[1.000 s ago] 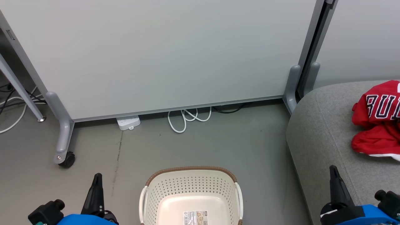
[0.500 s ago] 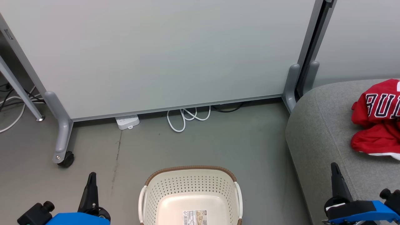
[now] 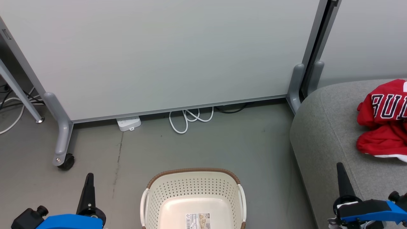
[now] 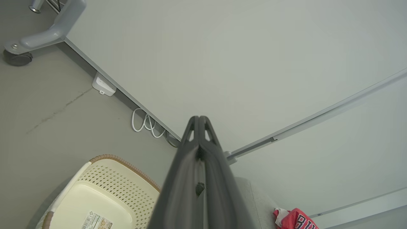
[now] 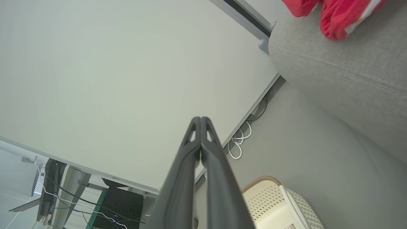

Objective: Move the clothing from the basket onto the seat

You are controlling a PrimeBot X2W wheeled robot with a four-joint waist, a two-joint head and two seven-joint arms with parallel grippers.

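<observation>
The red clothing point(image 3: 384, 119) lies in a heap on the grey seat point(image 3: 321, 133) at the right, its lettered piece on top; it also appears in the left wrist view point(image 4: 297, 219) and the right wrist view point(image 5: 337, 14). The cream basket point(image 3: 194, 198) stands on the floor at the bottom centre, holding nothing but a paper label point(image 3: 197, 221). My left gripper point(image 3: 89, 178) is shut, low at the left of the basket. My right gripper point(image 3: 340, 168) is shut over the seat's front edge, well short of the clothing. Both hold nothing.
A pale grey partition panel point(image 3: 165, 54) on castor feet point(image 3: 62, 140) closes off the back. A white power strip point(image 3: 128, 123) and looped white cable point(image 3: 189, 119) lie at its base. A desk leg point(image 3: 19, 93) and more cables are at the far left.
Both grippers have barely moved, staying near the bottom edge of the head view. The view itself has shifted slightly, things sitting a little higher. Clothing and basket lie as before.
</observation>
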